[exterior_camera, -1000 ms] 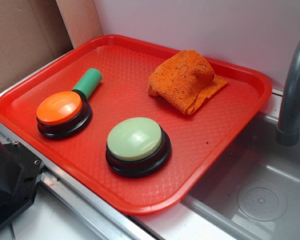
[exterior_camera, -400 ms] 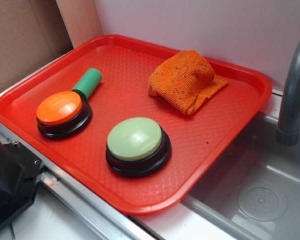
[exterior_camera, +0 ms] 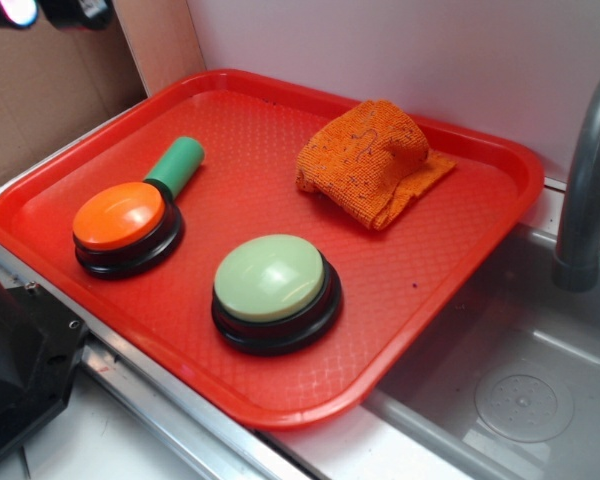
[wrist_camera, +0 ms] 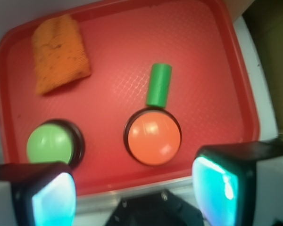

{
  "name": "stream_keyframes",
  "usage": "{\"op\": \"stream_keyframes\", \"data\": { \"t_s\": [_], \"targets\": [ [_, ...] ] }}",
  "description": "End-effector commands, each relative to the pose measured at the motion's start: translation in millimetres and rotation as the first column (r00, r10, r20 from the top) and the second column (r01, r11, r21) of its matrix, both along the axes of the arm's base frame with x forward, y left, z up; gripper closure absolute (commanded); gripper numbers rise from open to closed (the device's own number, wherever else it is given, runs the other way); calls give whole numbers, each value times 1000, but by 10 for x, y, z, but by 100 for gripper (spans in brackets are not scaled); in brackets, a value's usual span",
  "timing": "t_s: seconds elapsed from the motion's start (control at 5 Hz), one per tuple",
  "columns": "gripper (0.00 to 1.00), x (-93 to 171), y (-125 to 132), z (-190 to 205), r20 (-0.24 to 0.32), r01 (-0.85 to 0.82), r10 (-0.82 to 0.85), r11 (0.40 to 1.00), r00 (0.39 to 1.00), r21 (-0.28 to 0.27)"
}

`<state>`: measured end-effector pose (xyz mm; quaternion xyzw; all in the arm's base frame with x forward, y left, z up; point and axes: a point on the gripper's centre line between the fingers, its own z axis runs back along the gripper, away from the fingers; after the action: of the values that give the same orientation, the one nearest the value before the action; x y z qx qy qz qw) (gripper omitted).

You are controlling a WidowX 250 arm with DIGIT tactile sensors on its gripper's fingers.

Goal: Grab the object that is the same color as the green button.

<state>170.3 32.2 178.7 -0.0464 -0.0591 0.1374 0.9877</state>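
The object is a small green cylinder (exterior_camera: 176, 165) lying on the red tray (exterior_camera: 250, 130), its near end touching the orange button (exterior_camera: 120, 217). The wrist view has the cylinder (wrist_camera: 159, 85) just beyond the orange button (wrist_camera: 153, 136). The pale green button (exterior_camera: 270, 278) sits on a black base near the tray's front, and appears at lower left in the wrist view (wrist_camera: 50, 145). My gripper (exterior_camera: 42, 12) barely enters the exterior view at the top left, high above the tray. Seen from the wrist, the gripper (wrist_camera: 137, 188) is open, its fingers wide apart with nothing between them.
An orange cloth (exterior_camera: 370, 160) lies crumpled at the tray's back right. A grey sink (exterior_camera: 520, 370) with a grey faucet (exterior_camera: 585, 190) is to the right. A black block (exterior_camera: 15, 370) sits by the tray's front left corner. Cardboard (exterior_camera: 40, 90) stands at the left.
My gripper has come into the exterior view at the top left corner. Nothing on the tray has moved.
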Motion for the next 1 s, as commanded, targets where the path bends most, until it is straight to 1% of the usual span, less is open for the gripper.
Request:
{"op": "stream_keyframes", "data": {
  "t_s": [0.0, 0.2, 0.4, 0.6, 0.8],
  "targets": [
    [0, 284, 347, -519, 72, -139, 137, 990, 988, 23],
    [0, 376, 397, -764, 107, -173, 168, 984, 980, 35],
    [0, 459, 463, -1062, 63, -183, 181, 983, 981, 22],
    [0, 520, 513, -1276, 48, -203, 204, 979, 978, -11],
    [0, 560, 478, -1379, 47, -220, 219, 975, 974, 11]
  ]
}}
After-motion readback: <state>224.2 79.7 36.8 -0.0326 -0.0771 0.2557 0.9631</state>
